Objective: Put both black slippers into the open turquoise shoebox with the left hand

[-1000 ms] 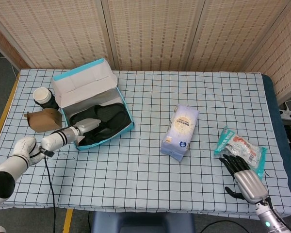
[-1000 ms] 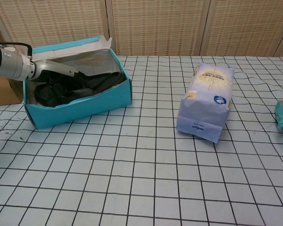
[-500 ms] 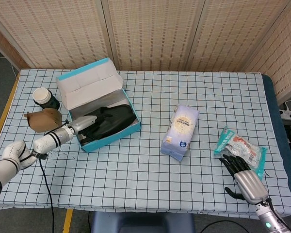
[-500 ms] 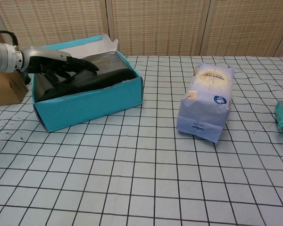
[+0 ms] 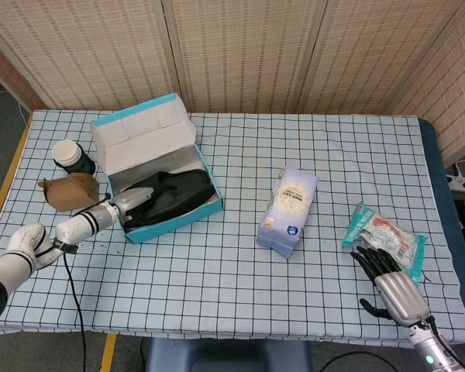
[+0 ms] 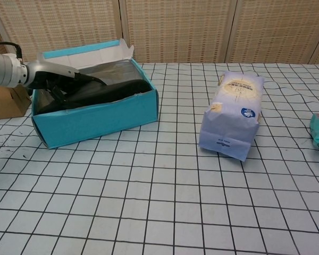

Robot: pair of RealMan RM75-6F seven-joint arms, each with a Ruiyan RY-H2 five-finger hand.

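Left hand (image 5: 132,199) reaches in over the near-left end of the turquoise shoebox (image 5: 187,219), fingers stretched out flat and lying on the black slippers (image 5: 174,194); from the chest view the same hand (image 6: 61,74) sits above the box's left rim, and whether those fingers actually clamp any of the dark material, I cannot tell. The slippers lie inside the box, a dark mass filling its floor, and the two cannot be told apart from either angle. The shoebox (image 6: 95,119) stands on the checked table (image 5: 217,287) with its lid (image 5: 143,139) tipped up and back toward the wicker screen. Just left of the box, a brown paper bag (image 5: 68,191) and a dark cup (image 5: 68,153) with a white lid. Well apart to the right, a pale blue bag (image 5: 287,210) lies near the table's middle. Over at the far right edge, the right hand (image 5: 389,280) hovers above the table, fingers apart and holding nothing, its fingertips touching or just beside a turquoise snack packet (image 5: 387,236).
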